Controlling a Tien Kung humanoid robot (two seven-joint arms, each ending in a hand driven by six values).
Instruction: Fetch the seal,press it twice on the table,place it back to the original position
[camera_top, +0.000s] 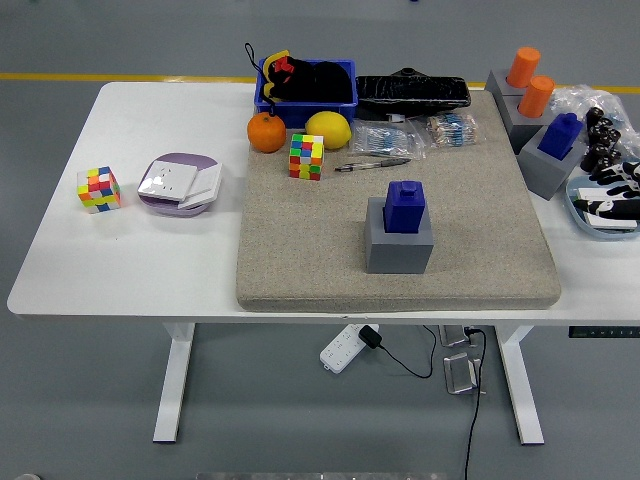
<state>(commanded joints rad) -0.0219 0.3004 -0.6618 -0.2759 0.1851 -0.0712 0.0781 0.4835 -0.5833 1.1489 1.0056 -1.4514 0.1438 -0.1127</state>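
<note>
Far left on the white worktop (150, 260): a small colour cube (98, 189), just beside it a purple-and-white box (179, 185). Mid-worktop lies a tan felt mat (300, 240). At the mat's back-left edge: orange (266, 132), lemon (328, 130), w/ a 2nd colour cube (307, 156) in front of them; behind these a blue bin (306, 82) w/ black stuff in it, and next to it a long black tray (412, 91). A pen (372, 165) and clear packets (385, 139) lie further right on the mat. The seal (405, 207), blue, stands upright in its grey base (400, 243) at approx. mat centre, nothing touching it. Right of the mat: grey blocks carrying two orange seals (528, 80) and another blue seal (560, 133), then a crumpled clear bag (590, 100). At the far right edge the right hand (612, 192), black w/ white markings, sits over a light-blue dish (600, 225), well apart from the seal; it's cut off by the frame edge, so can't tell whether the fingers are wide or curled. Left arm not visible.
</note>
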